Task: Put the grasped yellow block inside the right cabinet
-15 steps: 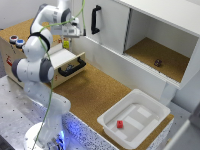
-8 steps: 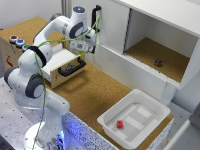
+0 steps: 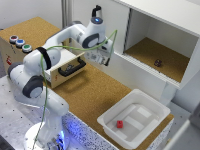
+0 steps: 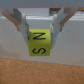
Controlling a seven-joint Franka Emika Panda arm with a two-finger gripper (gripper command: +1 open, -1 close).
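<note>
In the wrist view the yellow block (image 4: 39, 42), a cube with black letters on it, sits clamped between my two fingers (image 4: 23, 24). In the exterior view my gripper (image 3: 103, 58) hangs above the cork table, just past the drawer box and in front of the white cabinet wall. The block is too small to make out there. The right cabinet (image 3: 150, 50) stands open on the exterior view's right of the gripper, its brown cork floor showing. The gripper is outside the opening and near its lower edge.
A small dark object (image 3: 158, 63) lies on the cabinet floor. A light wooden drawer box (image 3: 60, 74) with a black handle (image 3: 71, 68) stands beside the gripper. A white bin (image 3: 150, 129) holds a small red block (image 3: 120, 124). A box with coloured buttons (image 3: 17, 42) is far left.
The arm has swung from above the drawer box toward the exterior view's right, closer to the open cabinet. The yellow block stays in the gripper.
</note>
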